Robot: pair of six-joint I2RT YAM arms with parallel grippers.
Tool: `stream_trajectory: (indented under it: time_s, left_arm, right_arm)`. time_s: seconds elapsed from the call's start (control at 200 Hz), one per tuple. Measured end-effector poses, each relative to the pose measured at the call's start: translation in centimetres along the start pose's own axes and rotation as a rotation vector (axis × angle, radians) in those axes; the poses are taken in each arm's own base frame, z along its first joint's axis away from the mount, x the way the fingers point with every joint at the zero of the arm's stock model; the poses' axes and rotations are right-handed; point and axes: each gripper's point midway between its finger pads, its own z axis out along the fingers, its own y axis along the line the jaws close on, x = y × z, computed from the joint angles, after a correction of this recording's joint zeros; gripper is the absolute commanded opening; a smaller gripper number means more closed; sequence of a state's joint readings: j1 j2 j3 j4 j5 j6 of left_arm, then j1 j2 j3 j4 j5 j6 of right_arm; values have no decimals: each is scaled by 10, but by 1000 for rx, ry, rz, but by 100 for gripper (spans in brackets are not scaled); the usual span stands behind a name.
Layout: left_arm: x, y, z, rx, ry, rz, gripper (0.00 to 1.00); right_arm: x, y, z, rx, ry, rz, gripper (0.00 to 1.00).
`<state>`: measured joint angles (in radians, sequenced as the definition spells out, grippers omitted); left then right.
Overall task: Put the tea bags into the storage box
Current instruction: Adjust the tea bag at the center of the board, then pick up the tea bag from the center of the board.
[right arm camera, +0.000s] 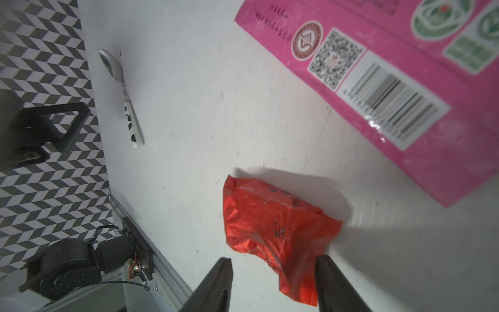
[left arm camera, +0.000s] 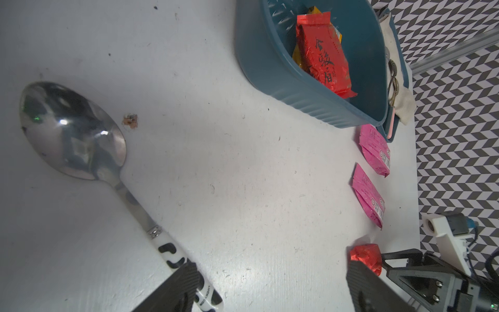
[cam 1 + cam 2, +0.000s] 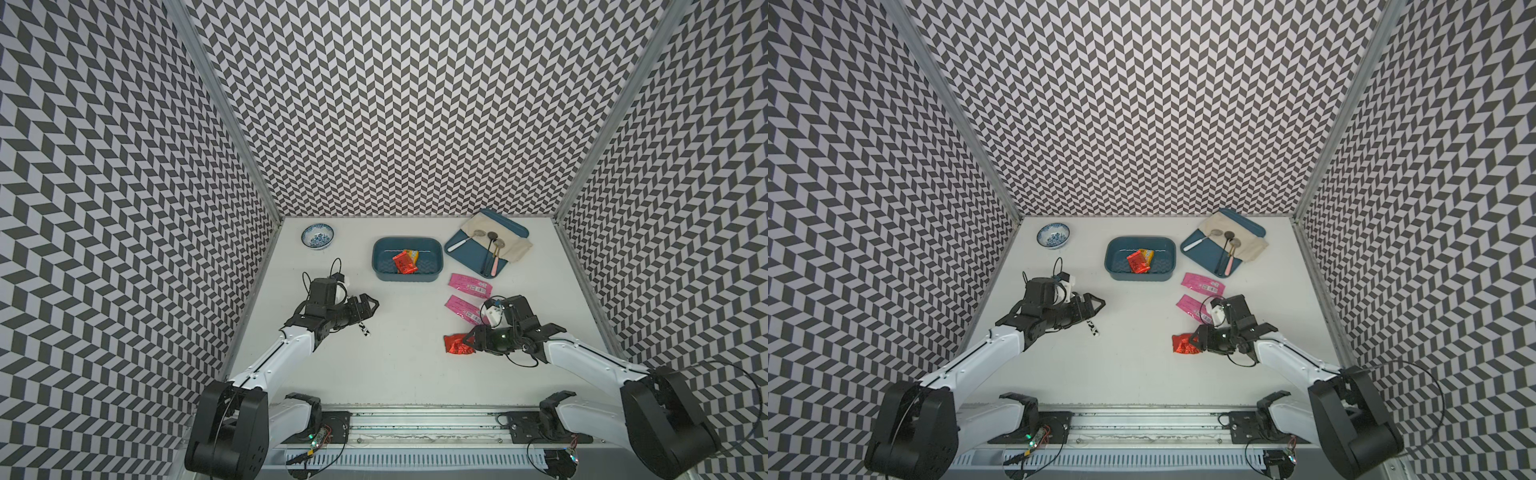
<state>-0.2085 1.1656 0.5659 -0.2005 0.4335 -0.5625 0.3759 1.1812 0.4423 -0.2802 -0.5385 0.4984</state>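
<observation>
Right gripper [image 1: 274, 266]: my jaws are parted, straddling one end of the red foil tea bag [image 1: 270, 221] on the table [image 3: 395, 374].
Handling: I judge it light, crinkly and slippery; I'd pinch its thicker middle.
Storage box [image 3: 407, 239]: eleven o'clock from the bag.
Left gripper [image 2: 271, 268]: jaws parted, holding nothing.

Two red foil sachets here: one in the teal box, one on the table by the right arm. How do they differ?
The boxed sachet lies flat and rectangular in the storage box; the table sachet is crumpled. The boxed sachet rests on a yellow-orange sachet; the table sachet lies between the right gripper's open jaws. Both are shiny red foil.
</observation>
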Motion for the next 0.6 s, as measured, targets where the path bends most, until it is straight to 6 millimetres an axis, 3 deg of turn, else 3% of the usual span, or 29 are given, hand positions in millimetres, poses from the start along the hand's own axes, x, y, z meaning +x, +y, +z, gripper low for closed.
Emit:
stream_trajectory:
  time_s: [0.195, 0.601]
  left_arm:
    - [1, 1, 0, -4, 3, -2, 91]
    - [3, 3, -2, -8, -5, 1, 91]
  right_arm:
    - [3, 8, -2, -10, -9, -36, 51]
    - [15, -20, 2, 180, 13, -32, 53]
